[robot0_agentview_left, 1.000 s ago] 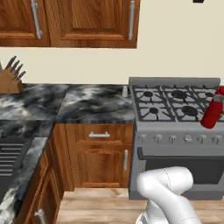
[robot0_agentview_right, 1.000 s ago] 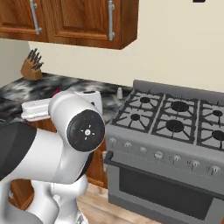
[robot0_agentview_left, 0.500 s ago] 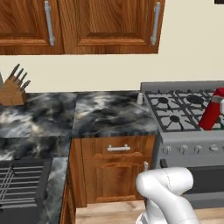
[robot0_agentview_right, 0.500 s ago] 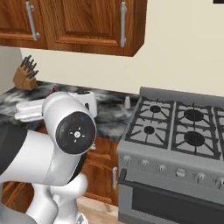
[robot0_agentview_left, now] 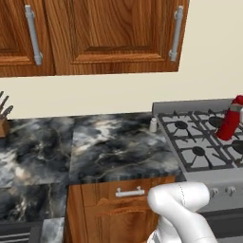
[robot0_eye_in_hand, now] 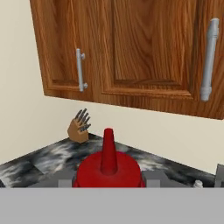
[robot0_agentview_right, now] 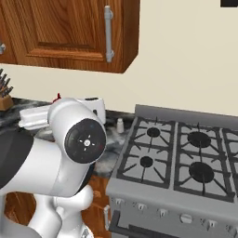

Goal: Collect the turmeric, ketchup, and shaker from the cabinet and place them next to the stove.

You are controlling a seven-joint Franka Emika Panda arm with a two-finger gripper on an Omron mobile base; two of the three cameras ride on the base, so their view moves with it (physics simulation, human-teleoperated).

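Clamped in the hand (robot0_eye_in_hand: 108, 183), the ketchup (robot0_eye_in_hand: 108, 162) could tip onto the stove (robot0_agentview_left: 199, 152) or knock the shaker (robot0_agentview_left: 153, 125) if released off the tabletop (robot0_agentview_left: 104, 152).

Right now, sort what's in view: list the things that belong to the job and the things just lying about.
Job: ketchup, held between the jaws; shaker on the counter beside the stove.
Lying about: knife block, cupboards, drawer.

A dark marbled bench (robot0_agentview_left: 109, 147) is running along the cream wall, carrying a knife block (robot0_agentview_left: 4, 124) at its far left and a small pale shaker (robot0_agentview_left: 153, 125) standing just beside the stove (robot0_agentview_left: 199, 142).
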